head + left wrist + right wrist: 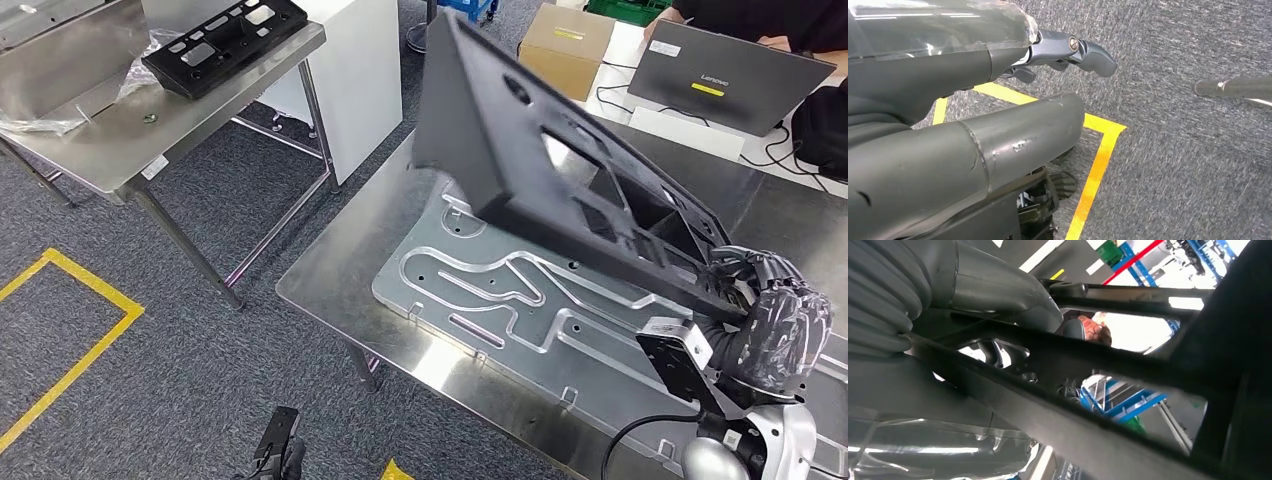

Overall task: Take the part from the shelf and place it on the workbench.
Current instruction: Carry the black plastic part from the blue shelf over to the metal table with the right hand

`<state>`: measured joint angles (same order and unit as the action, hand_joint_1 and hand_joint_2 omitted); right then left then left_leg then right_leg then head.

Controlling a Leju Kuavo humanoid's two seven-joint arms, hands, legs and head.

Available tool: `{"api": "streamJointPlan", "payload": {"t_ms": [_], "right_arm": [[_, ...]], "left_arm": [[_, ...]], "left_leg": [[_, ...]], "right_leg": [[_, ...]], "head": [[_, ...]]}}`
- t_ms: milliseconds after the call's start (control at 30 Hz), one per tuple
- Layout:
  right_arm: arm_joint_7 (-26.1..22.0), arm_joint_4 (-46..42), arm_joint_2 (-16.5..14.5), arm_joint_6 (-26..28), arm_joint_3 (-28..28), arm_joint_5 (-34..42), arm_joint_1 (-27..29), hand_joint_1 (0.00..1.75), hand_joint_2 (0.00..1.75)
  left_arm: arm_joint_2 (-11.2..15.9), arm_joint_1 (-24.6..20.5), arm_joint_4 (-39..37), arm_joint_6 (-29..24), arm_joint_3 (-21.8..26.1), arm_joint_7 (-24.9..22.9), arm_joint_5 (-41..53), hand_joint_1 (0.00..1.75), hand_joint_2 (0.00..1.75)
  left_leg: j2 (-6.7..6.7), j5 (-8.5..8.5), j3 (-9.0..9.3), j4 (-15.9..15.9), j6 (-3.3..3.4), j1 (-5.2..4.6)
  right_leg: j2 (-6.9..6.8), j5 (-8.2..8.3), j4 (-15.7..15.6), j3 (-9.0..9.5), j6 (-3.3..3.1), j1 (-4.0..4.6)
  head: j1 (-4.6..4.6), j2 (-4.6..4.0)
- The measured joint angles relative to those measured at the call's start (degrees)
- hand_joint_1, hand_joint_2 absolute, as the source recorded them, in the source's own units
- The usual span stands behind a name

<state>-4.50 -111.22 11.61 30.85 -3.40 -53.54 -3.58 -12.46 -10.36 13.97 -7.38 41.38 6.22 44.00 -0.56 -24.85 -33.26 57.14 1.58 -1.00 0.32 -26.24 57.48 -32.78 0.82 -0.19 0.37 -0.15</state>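
One hand, the right hand (775,325), clenches the black part (560,180) by its lower edge, holding it tilted above the metal plate (500,290) on the worktop (330,270), likely for lowering. Left hand (1068,52) hangs released, grasping nothing.

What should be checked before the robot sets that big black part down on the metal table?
1. Hold: right robot hand grips the black part at its lower edge: ok.
2. Part over the workbench: ok.
3. Part level: tilted steeply, far end raised: not ok.
4. Landing spot: the silver plate lies under the part: cannot tell if that is intended.
5. Left robot hand hangs over the floor, holding nothing: ok.
6. Laptop stands beyond the part: ok.
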Motion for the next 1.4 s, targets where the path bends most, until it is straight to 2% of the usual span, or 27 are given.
{"api": "streamJointPlan", "payload": {"t_ms": [633, 700, 833, 900, 1167, 1400], "right_arm": [[-0.2, -0.6, -1.2, -2.4, 2.5, -1.3, 0.9, 1.75, 1.75], [1.0, -0.4, -1.3, -4.6, 2.6, -3.0, 1.0, 1.75, 1.75], [8.4, 2.5, 0.1, -17.6, 2.6, -11.4, 0.3, 1.75, 1.75], [10.2, 5.7, 0.8, -20.8, 2.5, -14.2, -0.3, 1.75, 1.75], [13.5, 12.7, 2.4, -23.1, 0.9, -18.7, -3.0, 1.75, 1.75], [14.1, 17.3, 2.5, -24.6, -1.2, -19.6, -5.3, 1.75, 1.75]], "left_arm": [[0.0, 0.0, 0.0, -0.3, 0.0, 0.7, 0.0, 0.00, 0.00], [0.0, 0.0, 0.0, -0.1, 0.0, 0.7, 0.1, 0.00, 0.00], [0.0, -0.2, 0.0, 0.6, 0.0, 0.1, -0.1, 0.00, 0.00], [0.1, -0.4, 0.1, 1.0, 0.0, -0.1, -0.2, 0.00, 0.00], [0.5, -0.9, 0.2, 1.3, 0.0, -1.0, -0.2, 0.00, 0.00], [0.5, -1.1, 0.4, 1.9, 0.0, -1.2, -0.1, 0.00, 0.00]], "left_leg": [[0.01, -0.01, 0.00, 0.0, 0.00, 0.01], [0.02, -0.01, 0.00, 0.0, 0.00, 0.01], [0.02, -0.01, -0.01, 0.0, 0.01, 0.00], [0.00, 0.00, -0.03, 0.0, 0.04, -0.02], [0.02, -0.02, -0.03, 0.0, 0.10, -0.04], [0.00, -0.02, -0.04, 0.0, 0.10, -0.04]], "right_leg": [[0.01, -0.01, 0.0, -0.01, 0.00, 0.00], [0.01, -0.01, 0.0, -0.01, 0.00, 0.00], [0.00, -0.01, 0.0, 0.02, 0.01, 0.01], [-0.01, 0.00, 0.0, 0.02, 0.02, 0.01], [0.00, 0.00, 0.0, 0.00, 0.04, -0.01], [-0.01, -0.02, 0.0, -0.01, 0.04, -0.01]], "head": [[0.00, 0.00], [-0.01, 0.00], [0.01, 0.00], [0.00, 0.00], [-0.01, 0.00], [-0.01, 0.00]]}}
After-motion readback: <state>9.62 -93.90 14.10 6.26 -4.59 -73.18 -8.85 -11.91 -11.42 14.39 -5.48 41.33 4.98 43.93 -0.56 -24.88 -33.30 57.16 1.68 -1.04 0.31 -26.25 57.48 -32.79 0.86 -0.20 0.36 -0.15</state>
